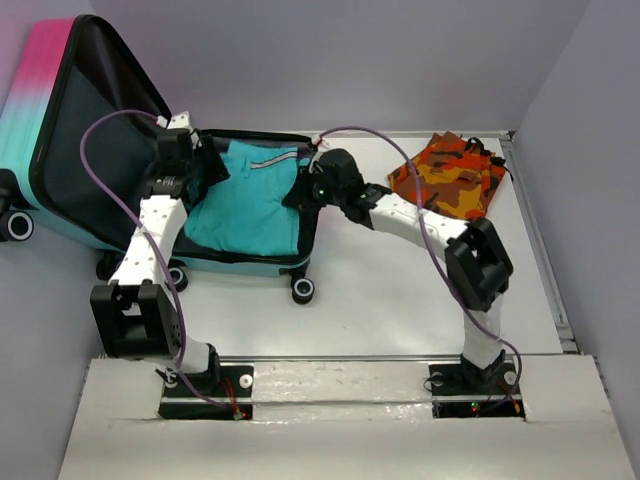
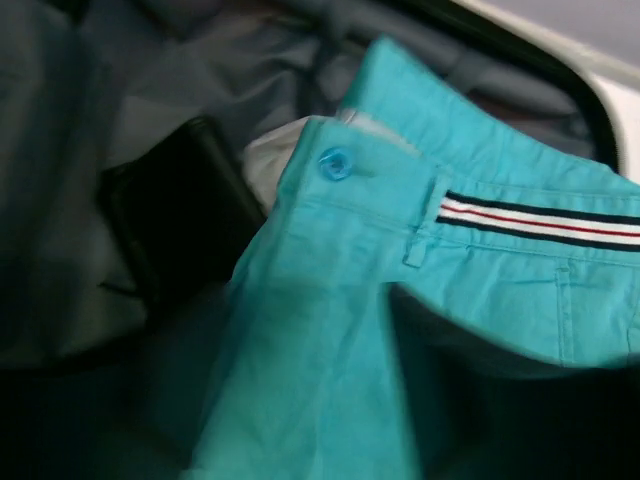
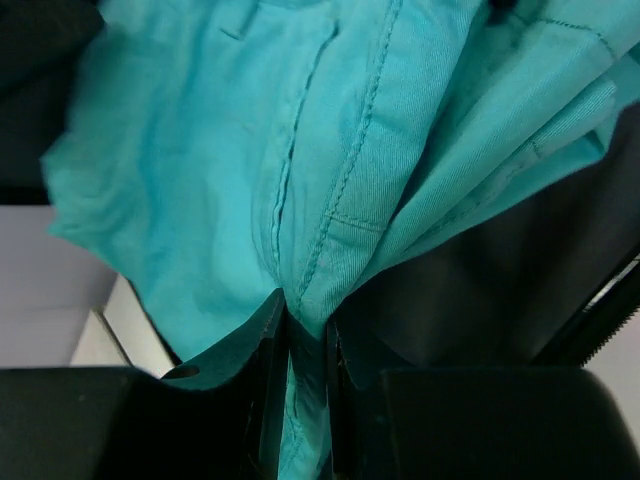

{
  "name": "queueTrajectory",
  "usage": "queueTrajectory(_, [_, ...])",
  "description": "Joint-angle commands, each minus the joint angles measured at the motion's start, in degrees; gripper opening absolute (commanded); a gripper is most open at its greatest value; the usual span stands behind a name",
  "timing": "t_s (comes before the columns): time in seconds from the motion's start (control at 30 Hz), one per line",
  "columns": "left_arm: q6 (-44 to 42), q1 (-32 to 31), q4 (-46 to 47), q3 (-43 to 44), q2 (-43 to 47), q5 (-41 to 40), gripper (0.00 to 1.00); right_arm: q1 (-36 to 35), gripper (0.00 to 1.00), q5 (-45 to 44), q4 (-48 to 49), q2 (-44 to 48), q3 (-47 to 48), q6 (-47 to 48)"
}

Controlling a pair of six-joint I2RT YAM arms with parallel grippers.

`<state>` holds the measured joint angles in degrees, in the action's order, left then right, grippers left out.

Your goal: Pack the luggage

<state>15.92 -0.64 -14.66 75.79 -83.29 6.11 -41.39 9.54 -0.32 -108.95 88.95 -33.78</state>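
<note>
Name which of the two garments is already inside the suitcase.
The teal shorts, lying in the open luggage; the orange patterned garment lies outside it.

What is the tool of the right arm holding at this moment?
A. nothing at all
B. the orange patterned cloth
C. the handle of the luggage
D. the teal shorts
D: the right wrist view shows the right tool shut on a fold of the teal shorts, with the fabric pinched between its two fingers.
</note>
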Motion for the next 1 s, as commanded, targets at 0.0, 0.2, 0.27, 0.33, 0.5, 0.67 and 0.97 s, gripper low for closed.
queueTrajectory(0.0, [-0.72, 1.79, 1.39, -0.47, 1.46, -13.84, 0.99, 0.25, 0.2, 2.32, -5.56, -6.53, 7.9, 4.24])
queueTrajectory(0.2, [2.36, 1.61, 4.28, 1.37, 8.83, -11.39, 0.99, 0.96, 1.0, -2.59, -8.39, -1.46, 5.37, 8.2])
queueTrajectory(0.27, [2.45, -0.22, 4.81, 2.08, 11.72, -10.68, 0.99, 2.79, 1.0, -3.38, -7.6, 3.37, 3.0, 8.81])
queueTrajectory(0.33, [1.84, -5.21, 6.13, 0.95, 13.49, -10.68, 0.99, 4.29, 1.0, -3.65, -6.2, 8.89, -0.68, 8.64])
queueTrajectory(0.5, [1.57, -18.14, 8.76, -5.2, 19.29, -9.45, 0.99, 14.89, 0.94, -6.19, -5.48, 18.41, -11.05, 8.73])
queueTrajectory(0.67, [1.13, -29.66, 9.39, -10.83, 24.03, -4.55, 0.99, 25.99, 0.7, -15.4, -9.78, 20.0, -20.12, 10.48])
queueTrajectory(0.97, [-1.51, -35.92, 11.23, -17.96, 31.61, -7.16, 0.99, 34.53, 0.73, -26.94, -16.03, 6.22, -14.87, 15.31])
